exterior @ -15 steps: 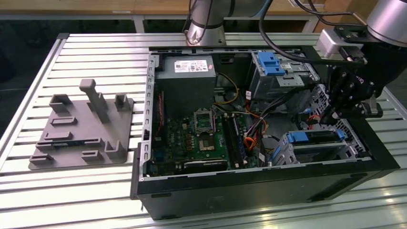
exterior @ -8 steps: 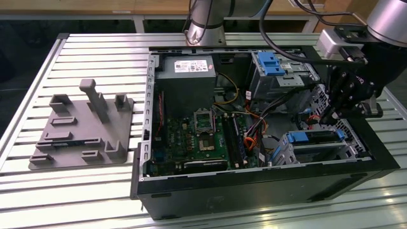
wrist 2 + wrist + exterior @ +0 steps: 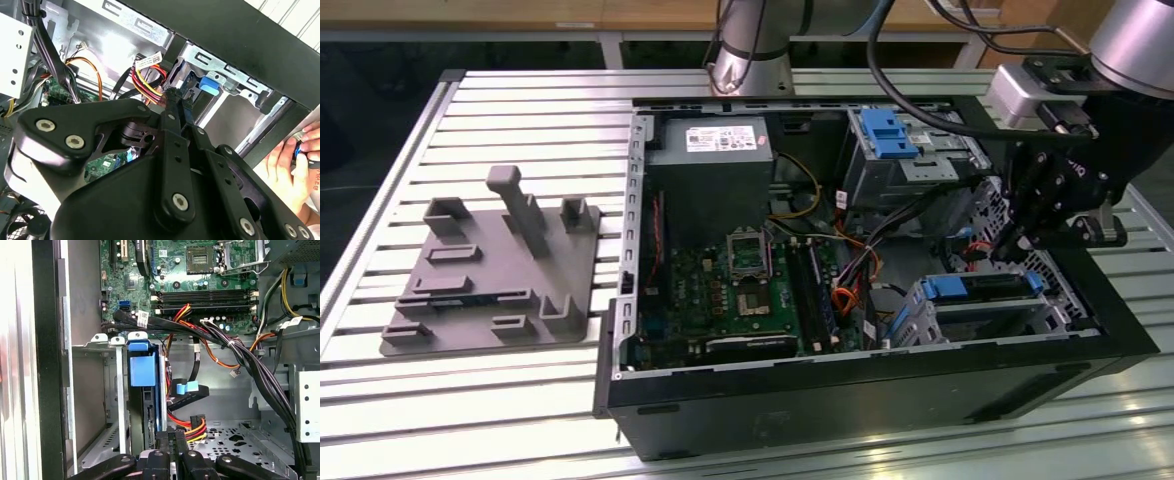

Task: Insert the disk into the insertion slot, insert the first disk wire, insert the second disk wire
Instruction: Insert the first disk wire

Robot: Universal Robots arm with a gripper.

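The disk (image 3: 981, 288), in its blue carrier, sits inside the insertion slot (image 3: 1051, 300), the perforated silver cage at the case's front corner on the exterior view's right. The first wrist view shows the disk (image 3: 145, 390) edge-on between the cage walls (image 3: 90, 400). My black gripper (image 3: 1017, 245) reaches down just behind the cage. Its fingers are drawn together (image 3: 171, 434) at the end of a red, yellow and black disk wire (image 3: 192, 426), next to the disk's connector edge; the plug is hidden. In the second wrist view the gripper (image 3: 172, 92) meets that wire (image 3: 147, 80). A black cable with a blue plug (image 3: 185, 388) hangs loose nearby.
A taller bay with a blue latch (image 3: 887, 135), the power supply (image 3: 714, 170) and the motherboard (image 3: 747, 290) occupy the rest of the open case. A thick black cable bundle (image 3: 235, 350) crosses above the cage. A grey fixture plate (image 3: 494, 270) lies outside. A person's hand (image 3: 292, 157) rests beyond the case wall.
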